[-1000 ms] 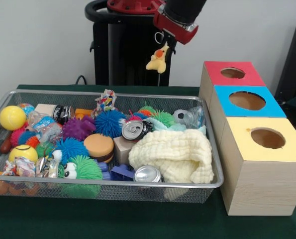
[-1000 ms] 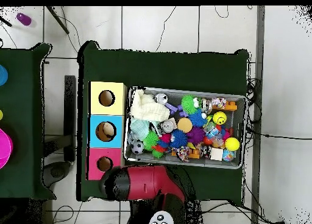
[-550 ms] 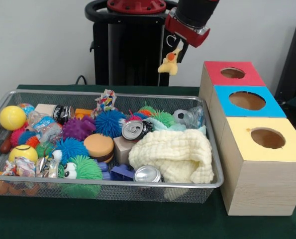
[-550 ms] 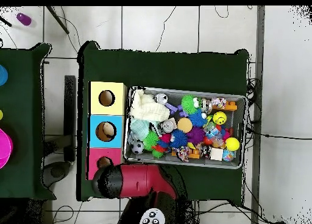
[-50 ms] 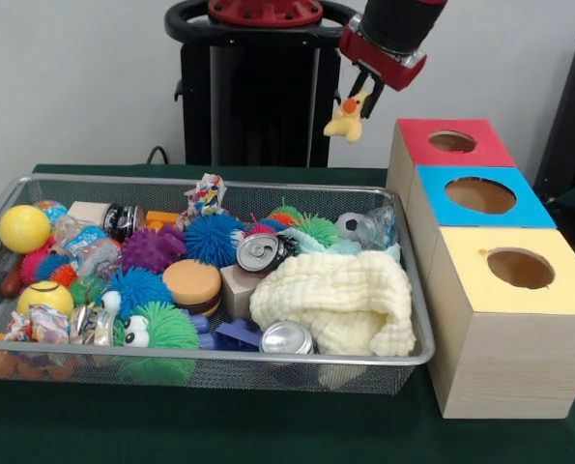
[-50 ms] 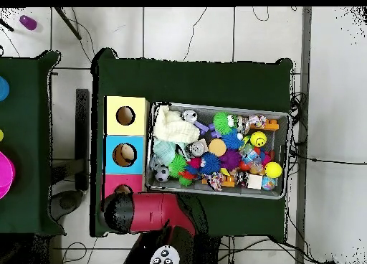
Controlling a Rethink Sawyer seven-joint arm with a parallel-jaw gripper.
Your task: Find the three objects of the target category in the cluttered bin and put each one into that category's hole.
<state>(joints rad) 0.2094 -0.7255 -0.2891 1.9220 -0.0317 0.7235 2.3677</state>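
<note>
High above the table in the front view, my gripper [image 5: 360, 93] is shut on a small yellow duck toy [image 5: 347, 118] with an orange beak. The duck dangles just left of the red box [image 5: 451, 143], above the far right corner of the wire bin [image 5: 415, 319]. The red box's round hole [image 5: 452, 141] is uncovered. In the overhead view the red arm [image 6: 150, 211] reaches over the red box [image 6: 115, 182] and hides the gripper and duck. The bin [image 6: 218, 195] is packed with spiky balls, cans and toys.
A blue box [image 5: 480, 195] and a yellow box [image 5: 519, 269] stand in line in front of the red one, right of the bin. A cream cloth [image 5: 335, 300], soda cans [image 5: 261, 251] and a yellow ball [image 5: 23, 228] lie in the bin.
The gripper has carried the duck to the right, away from above the bin and toward the red box. In the overhead view the arm swung further left over the red box.
</note>
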